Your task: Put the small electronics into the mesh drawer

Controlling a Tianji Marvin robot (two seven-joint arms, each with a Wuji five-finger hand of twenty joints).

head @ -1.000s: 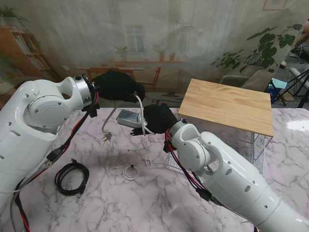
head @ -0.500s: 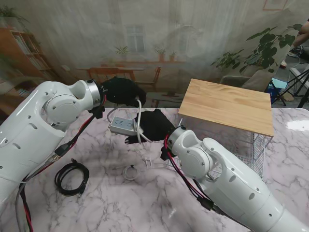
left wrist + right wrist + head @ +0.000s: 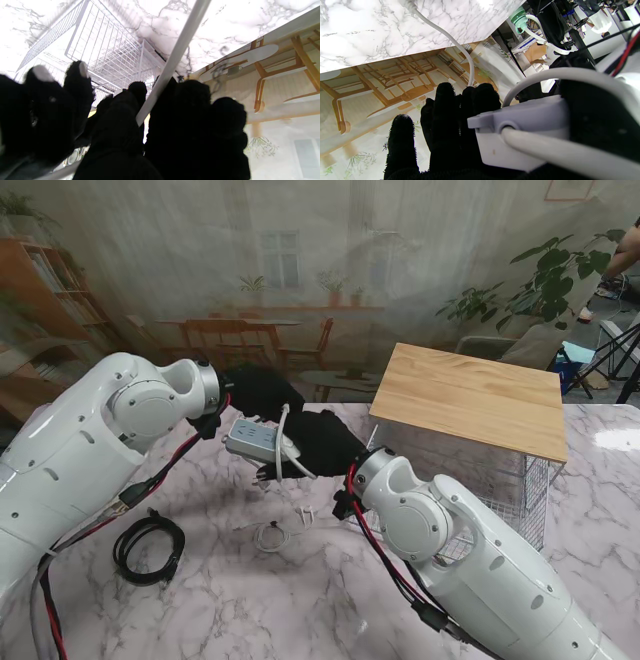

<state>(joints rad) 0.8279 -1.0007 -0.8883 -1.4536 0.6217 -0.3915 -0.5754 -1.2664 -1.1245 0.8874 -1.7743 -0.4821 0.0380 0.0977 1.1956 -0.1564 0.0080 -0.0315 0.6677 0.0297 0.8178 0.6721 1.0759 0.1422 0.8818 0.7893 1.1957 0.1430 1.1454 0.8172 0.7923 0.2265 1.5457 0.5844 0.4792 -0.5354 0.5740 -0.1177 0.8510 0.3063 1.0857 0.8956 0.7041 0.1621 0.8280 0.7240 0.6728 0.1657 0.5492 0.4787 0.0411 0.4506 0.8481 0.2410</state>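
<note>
Stand view: the grey rectangular power strip (image 3: 252, 440) was held above the marble table (image 3: 200, 600), between the black-gloved left robot hand (image 3: 262, 392) and the black-gloved right robot hand (image 3: 322, 442). Its thick white cord (image 3: 287, 442) draped over the right robot hand. The white wire-mesh drawer (image 3: 455, 545) stood open beneath the wooden-topped cabinet (image 3: 470, 398), largely masked by the right arm. A coiled black cable (image 3: 148, 547) and a small white coiled cable (image 3: 268, 535) lay on the table nearer to me, not yet loaded.

Left wrist view: the left robot hand's fingers (image 3: 120, 117) were closed around the cord, with the mesh drawer beyond them.

Right wrist view: the power strip rested against the right robot hand's palm side; the fingers (image 3: 445, 112) extended fairly straight, so whether this hand gripped the strip cannot be told.

Risk: the strip appeared supported rather than clamped. If the two robot hands separated unevenly, it could tip and fall onto the table. The loose cord and plug could catch on the drawer's wire rim or hang outside it.
</note>
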